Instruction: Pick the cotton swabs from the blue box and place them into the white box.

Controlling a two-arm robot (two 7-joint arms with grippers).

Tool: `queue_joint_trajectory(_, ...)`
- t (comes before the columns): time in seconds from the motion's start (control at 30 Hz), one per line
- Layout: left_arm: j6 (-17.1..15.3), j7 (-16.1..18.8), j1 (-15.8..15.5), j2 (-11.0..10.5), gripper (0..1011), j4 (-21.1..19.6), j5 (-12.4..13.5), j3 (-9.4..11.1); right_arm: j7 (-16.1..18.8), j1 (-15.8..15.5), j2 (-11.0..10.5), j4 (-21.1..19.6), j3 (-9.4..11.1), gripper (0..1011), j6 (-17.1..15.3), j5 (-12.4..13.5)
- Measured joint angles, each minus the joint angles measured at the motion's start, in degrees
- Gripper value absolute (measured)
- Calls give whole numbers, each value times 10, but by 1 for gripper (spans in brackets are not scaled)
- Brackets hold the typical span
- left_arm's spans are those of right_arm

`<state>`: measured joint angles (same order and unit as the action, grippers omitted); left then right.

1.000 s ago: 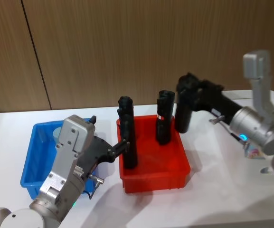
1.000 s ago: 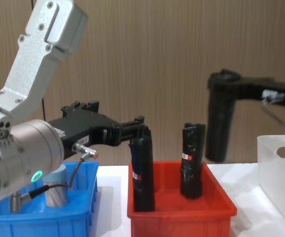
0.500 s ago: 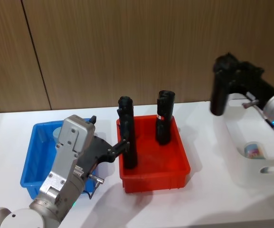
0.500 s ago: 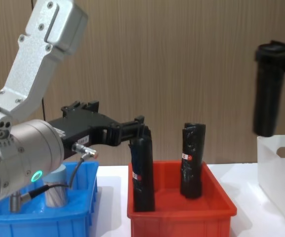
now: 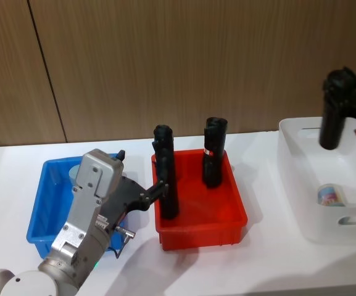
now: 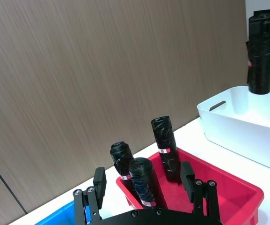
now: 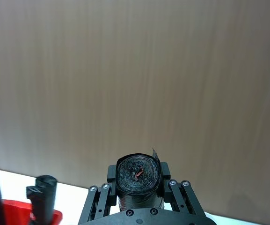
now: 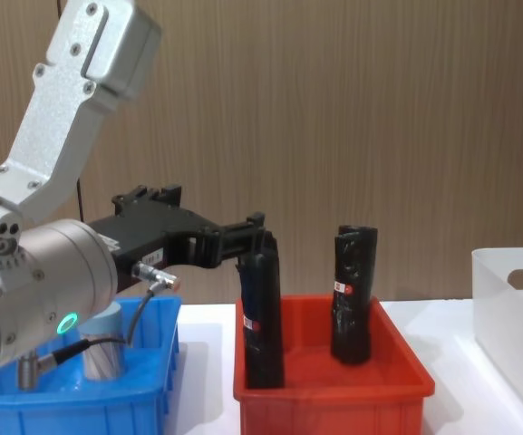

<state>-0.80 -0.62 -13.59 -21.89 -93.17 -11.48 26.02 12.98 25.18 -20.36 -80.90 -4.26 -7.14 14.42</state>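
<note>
Over the white box [image 5: 301, 185], the right gripper [image 5: 333, 117] holds a black roll [image 5: 332, 126] upright, its fingers clamped on the roll's upper part so that the roll hangs down above the box's open top without touching the rim. From the right wrist view the roll's rolled end [image 7: 138, 176] sits squarely between the two fingers [image 7: 110, 174], gripped from both sides. One tub of cotton swabs [image 5: 329, 196] (the one with a coloured label) lies at the bottom of the white box, below and slightly nearer the robot than the hanging roll.

Left of the white box, well apart from it, stands the red bin [image 5: 199, 213] on the white surface [image 5: 258, 259], with three more black rolls upright inside: a nearer roll [image 5: 165, 179] and two farther rolls [image 5: 213, 154]. The left gripper [image 8: 256, 237] reaches from the blue box side toward the red bin, its forearm roughly level and its silver upper link angled up and back toward the body. Its fingers [image 6: 99, 180] are spread apart either side of the nearer roll's top, not closed on it.

Beyond the red bin, on the far side from the white box, sits the blue box [image 5: 45, 216]. Another tub of cotton swabs [image 8: 102, 349] stands upright in it, partly hidden behind the left arm's wrist.
</note>
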Motion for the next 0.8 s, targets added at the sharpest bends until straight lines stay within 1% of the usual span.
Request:
queue_joint_trajectory(0.3,0,0,0,0,1004,0,0,0,-14,-4,-11,11,12,516,-17,2)
queue_joint_trajectory(0.37,0,0,0,0,1004,0,0,0,-15,-4,-12,14,14,531,-19,3)
queue_joint_trajectory(0.4,0,0,0,0,1004,0,0,0,-16,-4,-13,16,15,580,-20,4)
queue_joint_trajectory(0.43,0,0,0,0,1004,0,0,0,-16,-5,-13,17,16,600,-21,5)
queue_joint_trajectory(0.5,0,0,0,0,1004,0,0,0,-16,-5,-14,20,17,671,-22,7)
queue_joint_trajectory(0.57,0,0,0,0,1004,0,0,0,-16,-5,-15,22,18,711,-23,8)
queue_joint_trajectory(0.63,0,0,0,0,1004,0,0,0,-16,-6,-15,24,19,783,-23,10)
queue_joint_trajectory(0.67,0,0,0,0,1004,0,0,0,-15,-6,-16,24,19,796,-23,10)
queue_joint_trajectory(0.7,0,0,0,0,1004,0,0,0,-15,-6,-16,25,20,858,-23,11)
queue_joint_trajectory(0.77,0,0,0,0,1004,0,0,0,-15,-6,-17,26,21,870,-22,13)
queue_joint_trajectory(0.8,0,0,0,0,1004,0,0,0,-15,-6,-17,26,21,907,-22,13)
